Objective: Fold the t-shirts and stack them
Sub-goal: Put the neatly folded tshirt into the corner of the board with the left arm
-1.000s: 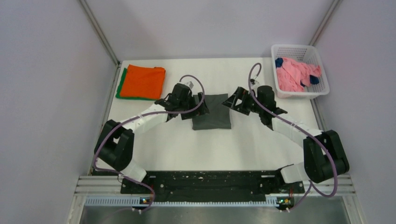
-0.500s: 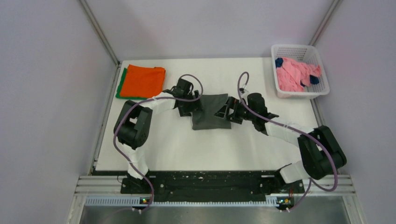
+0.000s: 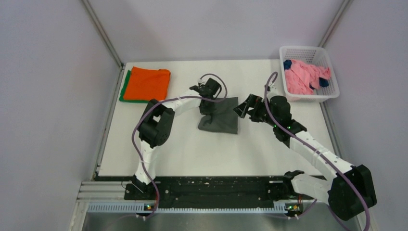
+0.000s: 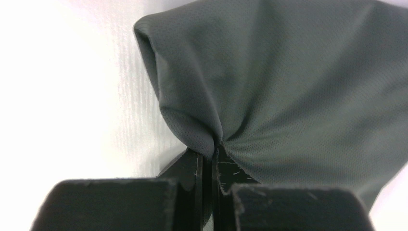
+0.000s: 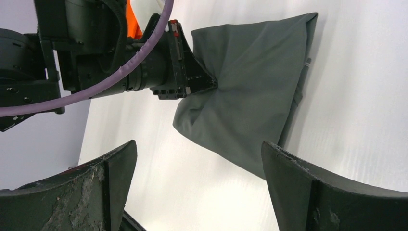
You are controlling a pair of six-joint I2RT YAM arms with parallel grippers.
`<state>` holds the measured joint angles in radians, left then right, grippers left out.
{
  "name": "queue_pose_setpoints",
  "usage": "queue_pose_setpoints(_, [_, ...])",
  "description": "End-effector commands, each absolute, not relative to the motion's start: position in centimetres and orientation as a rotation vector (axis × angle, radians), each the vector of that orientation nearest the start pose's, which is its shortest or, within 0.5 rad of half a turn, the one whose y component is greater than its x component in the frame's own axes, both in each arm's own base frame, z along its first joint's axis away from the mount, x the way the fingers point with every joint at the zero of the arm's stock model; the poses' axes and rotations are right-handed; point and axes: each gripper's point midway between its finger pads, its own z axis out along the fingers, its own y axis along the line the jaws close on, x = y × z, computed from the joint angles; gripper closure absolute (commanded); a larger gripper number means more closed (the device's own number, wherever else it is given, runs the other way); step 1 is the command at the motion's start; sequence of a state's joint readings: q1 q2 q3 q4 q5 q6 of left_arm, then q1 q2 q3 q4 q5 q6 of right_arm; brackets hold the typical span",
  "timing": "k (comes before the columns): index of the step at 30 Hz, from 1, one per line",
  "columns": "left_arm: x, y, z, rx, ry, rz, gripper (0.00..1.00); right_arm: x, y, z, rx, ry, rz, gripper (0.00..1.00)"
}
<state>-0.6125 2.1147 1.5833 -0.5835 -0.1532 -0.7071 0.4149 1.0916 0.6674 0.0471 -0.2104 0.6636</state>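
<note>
The white bench (image 3: 192, 149) carried the folded grey t-shirt (image 3: 221, 120) at its centre, well apart from the orange-and-green stack (image 3: 149, 83) at the far left, with bare surface between. The left pincer (image 4: 211, 150) was clamped on a bunched fold at the shirt's edge, presumably to carry it there. The right pincer (image 3: 244, 108) hung wide, empty, beside the opposite edge.

No words, numbers or signs can be read in any of the views. The grey t-shirt (image 4: 298, 86) is plain cloth, with no print or tag showing on it.
</note>
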Motion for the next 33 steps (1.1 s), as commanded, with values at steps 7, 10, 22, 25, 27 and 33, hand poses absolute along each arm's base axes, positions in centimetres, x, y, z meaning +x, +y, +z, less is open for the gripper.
queue_pose_setpoints(7, [44.1,-16.9,8.4,-0.015,2.382,0.617,1.00,30.8,17.1,18.8,0.130,2.001,0.775,0.01])
queue_pose_setpoints(10, [46.5,-14.5,12.5,0.058,2.241,0.747,1.00,30.8,16.8,18.6,0.126,2.002,0.755,0.01])
queue_pose_setpoints(22, [52.8,-5.8,20.2,0.185,2.035,0.905,1.00,31.9,15.7,17.8,0.148,2.017,0.667,0.01])
queue_pose_setpoints(25, [53.4,-4.3,21.0,0.186,2.020,0.931,1.00,32.1,15.7,17.6,0.149,2.024,0.662,0.01])
queue_pose_setpoints(27, [53.8,-3.5,21.6,0.182,2.014,0.933,1.00,32.2,15.7,17.3,0.149,2.031,0.658,0.01])
queue_pose_setpoints(33, [54.2,-1.7,23.6,0.131,2.007,0.905,1.00,32.4,15.5,17.1,0.156,2.037,0.643,0.01])
